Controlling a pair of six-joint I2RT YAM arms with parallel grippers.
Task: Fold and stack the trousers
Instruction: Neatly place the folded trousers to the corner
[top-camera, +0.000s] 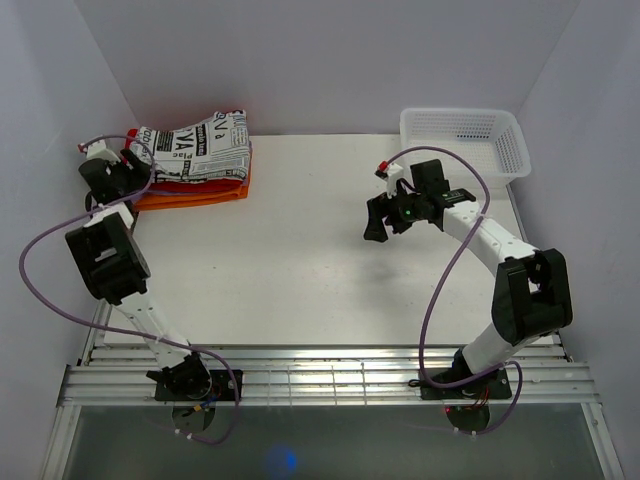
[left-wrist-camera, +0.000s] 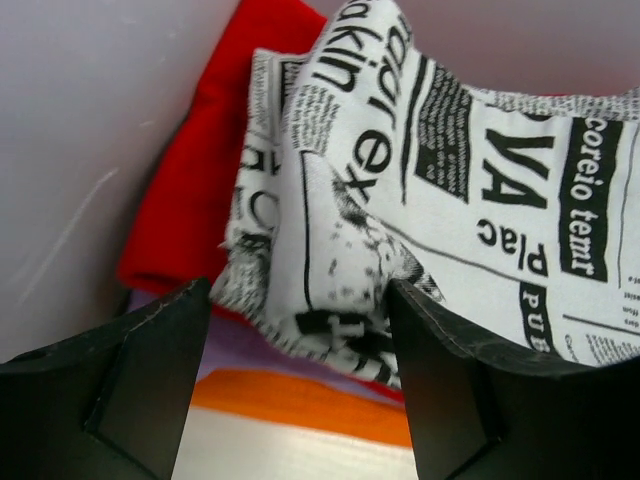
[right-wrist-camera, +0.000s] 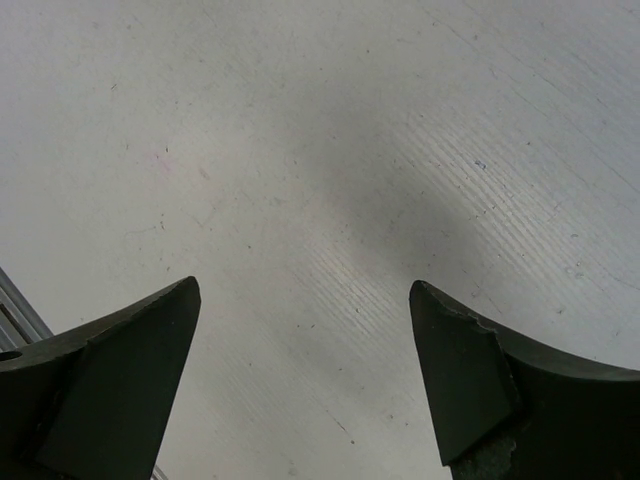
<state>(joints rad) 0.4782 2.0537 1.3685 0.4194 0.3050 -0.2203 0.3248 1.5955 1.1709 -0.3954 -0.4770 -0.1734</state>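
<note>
The trousers (top-camera: 200, 145), white with black newspaper print, lie folded on top of a stack of red, purple and orange cloths (top-camera: 195, 192) at the far left of the table. My left gripper (top-camera: 128, 165) is open right at the stack's left end; in the left wrist view the trousers (left-wrist-camera: 400, 180) bulge just beyond and between the jaws, and nothing is held. My right gripper (top-camera: 378, 222) is open and empty above the bare table right of centre, and its wrist view shows only the table surface (right-wrist-camera: 300, 200).
A white plastic basket (top-camera: 465, 140) stands at the far right corner. White walls close in the table at the left, back and right. The left wall (left-wrist-camera: 80, 150) is close to my left gripper. A metal rail (top-camera: 320, 380) runs along the near edge.
</note>
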